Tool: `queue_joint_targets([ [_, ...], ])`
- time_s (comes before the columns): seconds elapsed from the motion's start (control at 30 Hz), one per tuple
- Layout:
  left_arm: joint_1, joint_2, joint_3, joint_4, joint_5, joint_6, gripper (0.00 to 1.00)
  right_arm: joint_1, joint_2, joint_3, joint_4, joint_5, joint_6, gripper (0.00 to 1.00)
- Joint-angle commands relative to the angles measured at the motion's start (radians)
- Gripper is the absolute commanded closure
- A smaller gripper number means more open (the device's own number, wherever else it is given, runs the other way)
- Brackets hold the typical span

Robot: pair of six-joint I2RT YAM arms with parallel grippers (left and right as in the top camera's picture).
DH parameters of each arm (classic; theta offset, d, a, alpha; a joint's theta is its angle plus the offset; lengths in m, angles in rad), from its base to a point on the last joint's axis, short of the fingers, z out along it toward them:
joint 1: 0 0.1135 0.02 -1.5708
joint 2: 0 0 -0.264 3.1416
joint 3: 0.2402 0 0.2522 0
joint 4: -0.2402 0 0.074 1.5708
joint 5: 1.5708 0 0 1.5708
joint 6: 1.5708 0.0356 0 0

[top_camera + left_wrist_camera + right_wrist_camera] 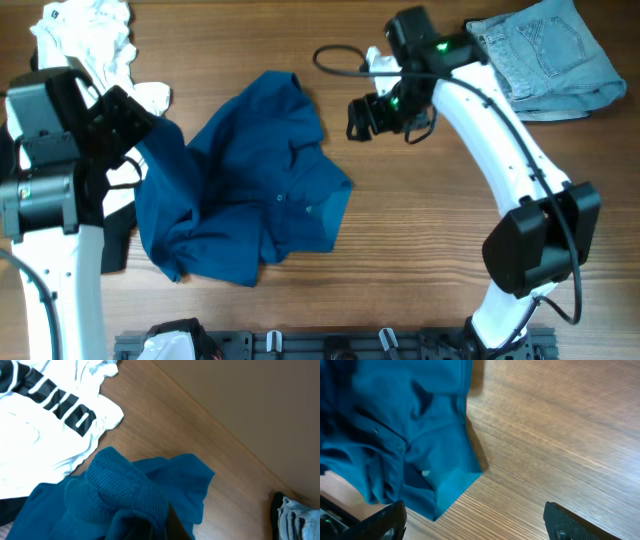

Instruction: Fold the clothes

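Teal shirt (250,190) crumpled on wood-grain table (420,230)

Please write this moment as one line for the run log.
teal shirt: crumpled, unfolded, on table | left fingers: buried in shirt fabric, grip unclear | right fingers: open, empty, over table beside shirt

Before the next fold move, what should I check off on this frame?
1. Right gripper open and empty, over bare wood: ok.
2. Left gripper holding the teal shirt: cannot tell, bunched fabric covers it.
3. Shirt spread flat: not ok, it is crumpled.
4. Shirt apart from the jeans: ok.
5. Shirt apart from the white tee: not ok, its edge lies over the tee.
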Motion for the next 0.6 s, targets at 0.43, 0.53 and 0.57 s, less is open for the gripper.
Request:
queue_joint_targets([
  [0.43,-0.015,0.02,0.004,-0.001,0.012,0.016,0.96,0.035,0.007,-0.209,0.14,0.001,0.018,0.12],
  [0.53,-0.015,0.02,0.004,-0.001,0.012,0.016,0.96,0.037,0.007,-0.213,0.14,0.001,0.018,0.12],
  [0.57,-0.015,0.02,0.004,-0.002,0.012,0.016,0.96,0.038,0.007,-0.213,0.14,0.001,0.018,0.12],
])
